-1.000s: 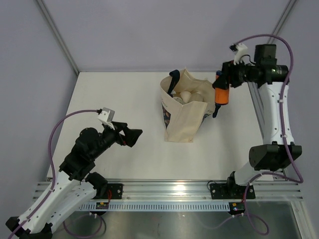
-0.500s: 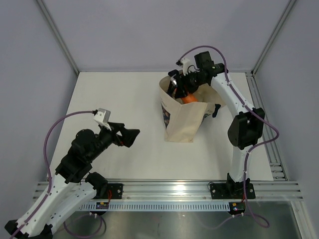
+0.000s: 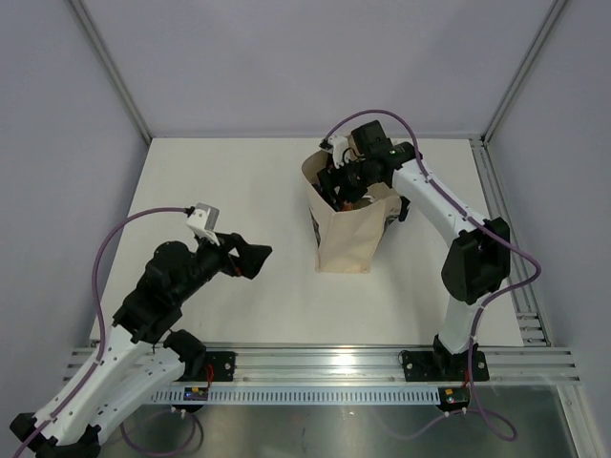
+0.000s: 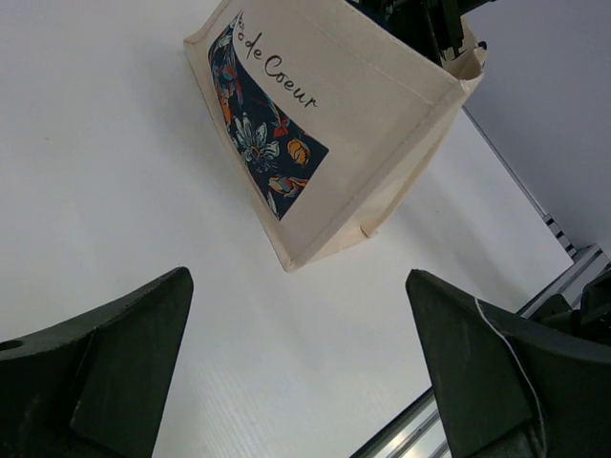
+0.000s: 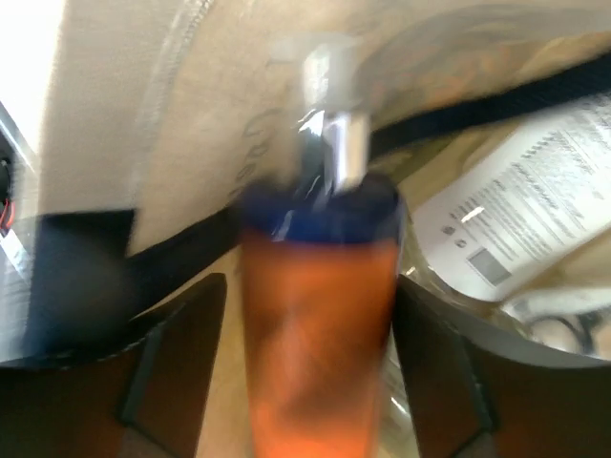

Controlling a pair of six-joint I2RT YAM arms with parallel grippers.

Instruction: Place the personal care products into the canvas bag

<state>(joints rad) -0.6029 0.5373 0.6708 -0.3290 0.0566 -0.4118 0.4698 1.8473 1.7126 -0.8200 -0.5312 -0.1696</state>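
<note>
A tall beige canvas bag (image 3: 351, 229) stands upright on the white tabletop (image 3: 239, 191), toward the far right side. Its open top faces up. The right arm bends over it from the right, and the right fingers (image 3: 341, 184) are down inside the open top of the bag. In the right wrist view the picture is blurry, but an orange plastic bottle (image 5: 320, 334) sits right between the two black fingers. They are opening at its sides, one on each side, and let it go. The bottle has a dark blue cap (image 5: 320, 212) and a shiny silver pump (image 5: 329, 124) that points away from the camera. It is inside the bag, with beige cloth behind it. Just to the right of it lies a white bottle with small grey letters (image 5: 535, 191), also in the bag. A dark navy strap handle (image 5: 496, 105) runs across behind them. The left fingers (image 3: 250, 260) are on the near left side, above the tabletop and well apart from the bag. They are spread wide open and hold nothing. They point toward the bag. In the left wrist view, the side of the bag (image 4: 382, 105) shows a dark blue flower print (image 4: 272, 143) with orange bits. Dark curly letters (image 4: 286, 72) beside it read "de Coeur".
</note>
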